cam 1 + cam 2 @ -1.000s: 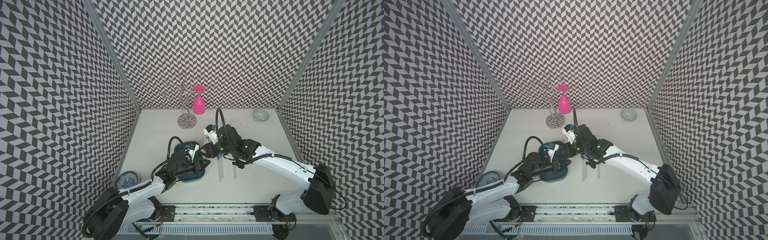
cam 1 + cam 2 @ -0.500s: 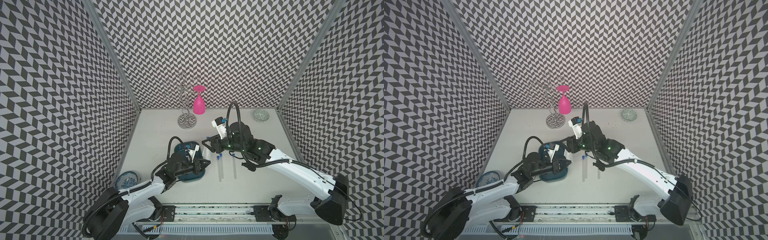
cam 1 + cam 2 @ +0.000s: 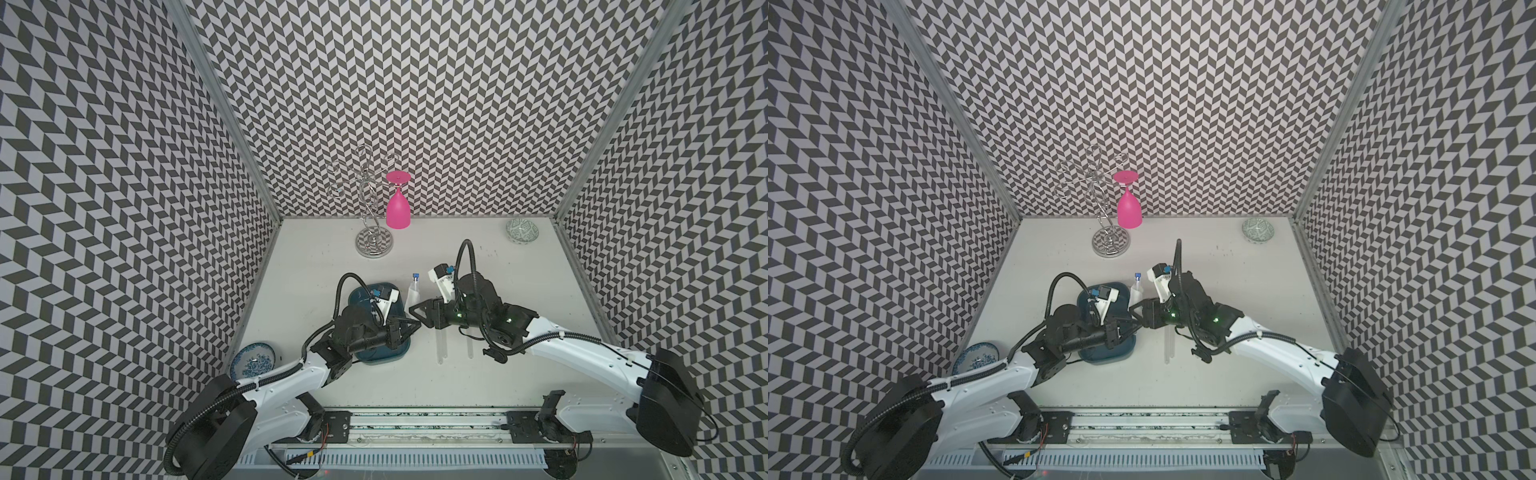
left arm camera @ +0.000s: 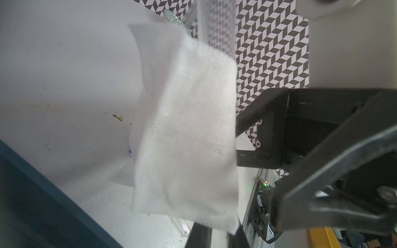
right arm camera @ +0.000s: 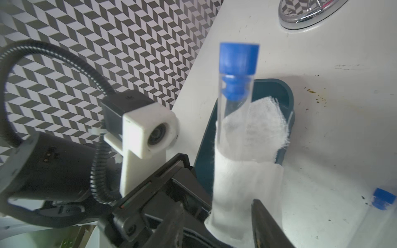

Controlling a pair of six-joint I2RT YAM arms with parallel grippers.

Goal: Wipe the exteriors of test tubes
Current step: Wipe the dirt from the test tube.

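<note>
Test tube (image 5: 235, 101), clear, blue-capped: held off the table (image 3: 332, 257), nearly upright with the cap uppermost, just beside the right edge of the teal tray (image 3: 386, 353). Its lower length is wrapped in a white cloth (image 5: 247, 178); the cap and upper length are bare.

Left gripper (image 4: 214, 238): jaws closed tight on the tube's lower end, at the cloth's bottom edge.

Left arm: reaches from the front-left base forward over the tray, forearm low, wrist level and pointing toward the right arm.

Right gripper (image 5: 219, 223): jaws set either side of the wrapped part, pressing the cloth against the tube.

Right arm: extends from the front-right base toward the table's middle, forearm low, wrist turned to face the left gripper, the two grippers tip to tip.

Second tube (image 3: 440, 347), third tube (image 3: 470, 348): lying flat and parallel on the table, partly under the right wrist, apart from the tray.
</note>
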